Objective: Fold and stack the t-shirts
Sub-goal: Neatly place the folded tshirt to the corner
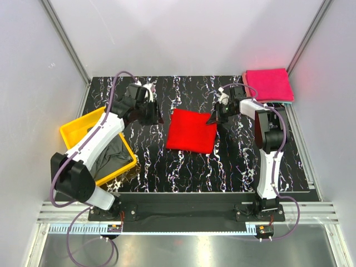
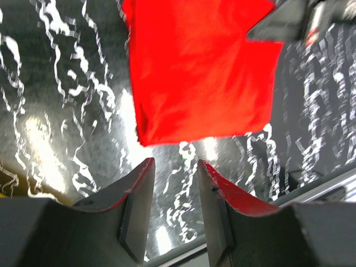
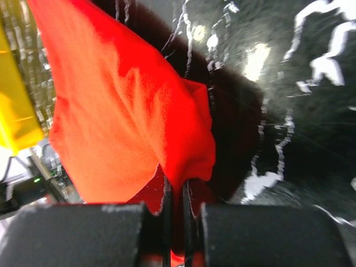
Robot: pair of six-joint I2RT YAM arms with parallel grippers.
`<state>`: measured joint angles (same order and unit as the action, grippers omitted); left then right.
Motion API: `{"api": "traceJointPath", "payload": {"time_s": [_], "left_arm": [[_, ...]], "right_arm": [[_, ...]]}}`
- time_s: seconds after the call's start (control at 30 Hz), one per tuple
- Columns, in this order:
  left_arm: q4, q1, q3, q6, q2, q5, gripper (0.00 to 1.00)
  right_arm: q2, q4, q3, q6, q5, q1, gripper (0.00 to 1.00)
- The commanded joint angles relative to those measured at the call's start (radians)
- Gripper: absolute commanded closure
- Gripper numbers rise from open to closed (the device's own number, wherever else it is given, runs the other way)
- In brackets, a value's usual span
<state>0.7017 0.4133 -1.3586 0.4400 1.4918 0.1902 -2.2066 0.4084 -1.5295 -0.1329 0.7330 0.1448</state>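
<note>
The bright red t-shirt (image 1: 191, 130) lies folded into a rectangle in the middle of the black marbled table (image 1: 233, 167). My right gripper (image 1: 214, 118) is shut on its right far corner; the right wrist view shows the red cloth (image 3: 128, 111) pinched between the fingers and lifted. My left gripper (image 1: 149, 114) is open and empty, just left of the shirt; the left wrist view shows the shirt (image 2: 200, 67) ahead of the open fingers (image 2: 139, 189). Folded magenta-pink shirts (image 1: 268, 84) are stacked at the far right corner. A dark grey shirt (image 1: 108, 156) lies in the tray.
A yellow plastic tray (image 1: 75, 129) stands at the table's left edge, partly under my left arm. Grey walls and aluminium frame posts close in the table on three sides. A metal rail runs along the near edge.
</note>
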Motion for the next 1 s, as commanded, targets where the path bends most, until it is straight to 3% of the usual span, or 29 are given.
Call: {"api": "traceJointPath", "payload": {"time_s": [0.0, 0.27, 0.4, 0.5, 0.97], "left_arm": [[0.004, 0.001, 0.055, -0.052, -0.002, -0.035, 0.58], [-0.019, -0.010, 0.075, -0.064, 0.022, -0.040, 0.58], [-0.021, -0.018, 0.073, -0.060, 0.039, -0.037, 0.58], [-0.010, -0.025, 0.075, -0.066, 0.041, -0.055, 0.58], [0.001, -0.028, 0.073, -0.073, 0.024, -0.026, 0.58]], "right_arm": [[0.096, 0.050, -0.072, 0.052, -0.119, -0.004, 1.00], [0.229, 0.052, -0.028, -0.265, -0.302, 0.016, 1.00], [0.263, 0.101, -0.049, -0.264, -0.412, 0.076, 1.00], [0.243, 0.142, -0.095, -0.251, -0.414, 0.087, 1.00], [0.107, 0.345, -0.411, 0.213, -0.535, 0.013, 1.00]]}}
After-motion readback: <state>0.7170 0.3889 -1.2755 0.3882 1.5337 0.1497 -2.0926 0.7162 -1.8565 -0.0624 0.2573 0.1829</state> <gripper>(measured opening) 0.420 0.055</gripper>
